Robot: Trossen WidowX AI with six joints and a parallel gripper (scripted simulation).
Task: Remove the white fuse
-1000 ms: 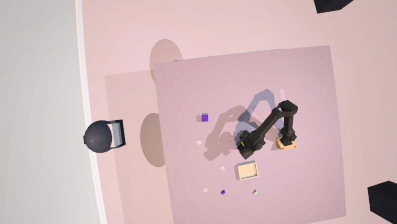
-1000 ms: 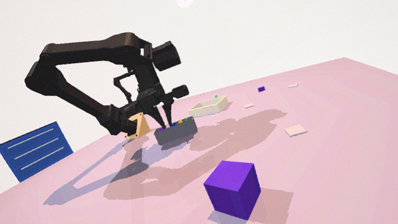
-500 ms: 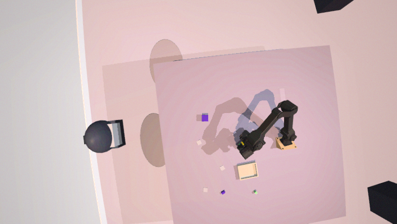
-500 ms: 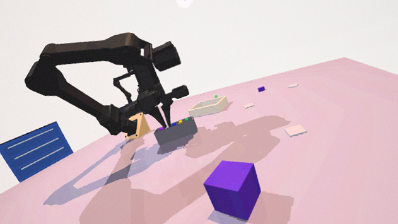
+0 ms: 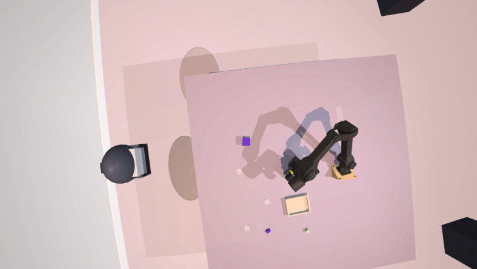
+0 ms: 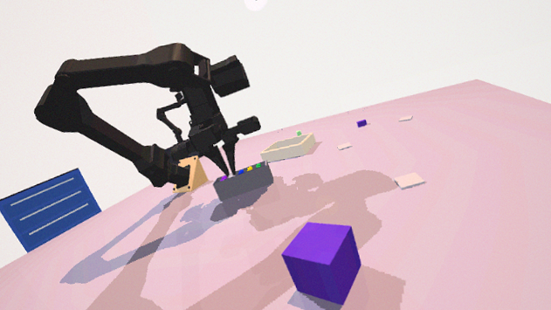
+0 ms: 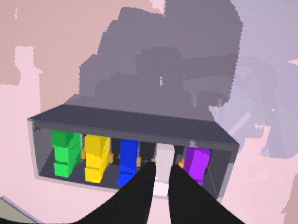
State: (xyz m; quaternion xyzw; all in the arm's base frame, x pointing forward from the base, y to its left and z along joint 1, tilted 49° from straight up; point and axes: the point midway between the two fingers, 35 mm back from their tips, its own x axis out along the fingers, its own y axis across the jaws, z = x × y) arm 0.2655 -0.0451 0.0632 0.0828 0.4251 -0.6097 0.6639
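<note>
- Pincer (image 7: 161, 175) of mine is clamped on the white fuse (image 7: 164, 157), one finger on each side.
- White fuse sits in the grey fuse block (image 7: 133, 124), between the blue fuse (image 7: 128, 161) and the purple fuse (image 7: 197, 164).
- Tray (image 5: 297, 204) stands apart on the counter (image 6: 466, 185), beyond the block.

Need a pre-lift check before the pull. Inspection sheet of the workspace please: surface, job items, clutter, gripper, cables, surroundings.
Surface: pink table top, arm shadows across it.
Job's things: white fuse seated in the grey fuse block between blue and purple fuses; beige tray beyond, nothing seen inside.
Clutter: large purple cube, small purple and green cubes, pale flat tiles.
Gripper: gripper shut on the white fuse.
Cables: nothing seen.
Surroundings: blue panel, white wall.
</note>
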